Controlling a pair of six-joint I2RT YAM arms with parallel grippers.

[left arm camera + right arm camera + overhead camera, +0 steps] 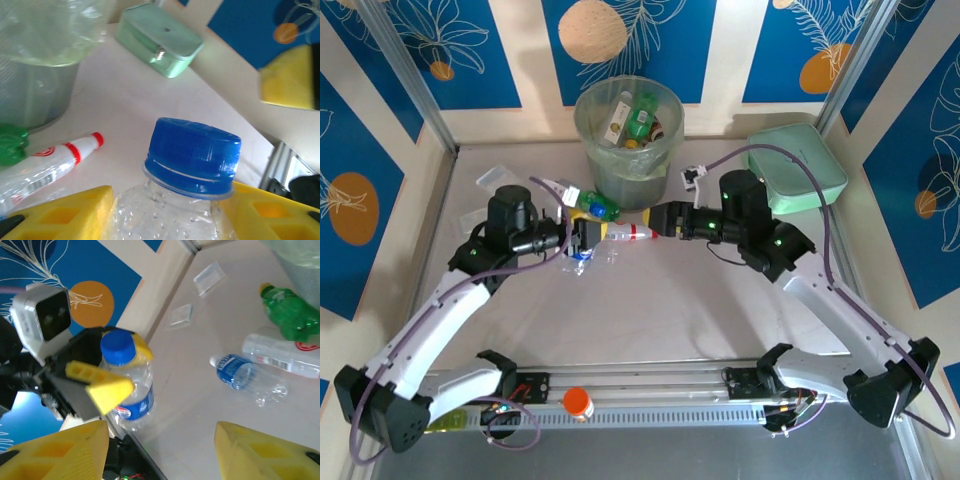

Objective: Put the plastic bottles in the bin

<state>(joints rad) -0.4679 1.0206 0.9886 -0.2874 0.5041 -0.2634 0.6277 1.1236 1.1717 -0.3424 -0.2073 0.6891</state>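
Observation:
My left gripper (pixel 583 238) is shut on a clear plastic bottle with a blue cap (pixel 191 156), its yellow fingers (pixel 60 215) pressed to both sides of the bottle's shoulder. The same held bottle (pixel 129 382) stands upright in the right wrist view. My right gripper (pixel 160 450) is open with bare table between its fingers, and it faces the left one (pixel 656 220). A red-capped clear bottle (pixel 625 233), a green bottle (pixel 598 207) and a crushed blue-labelled bottle (pixel 240 372) lie on the table. The bin (pixel 628 128) stands just behind them and holds several bottles.
A mint-green lidded box (pixel 798 165) sits at the back right. Flat clear packets (pixel 209 276) lie at the back left of the table. An orange-capped item (pixel 578 402) rests on the front rail between the arm bases.

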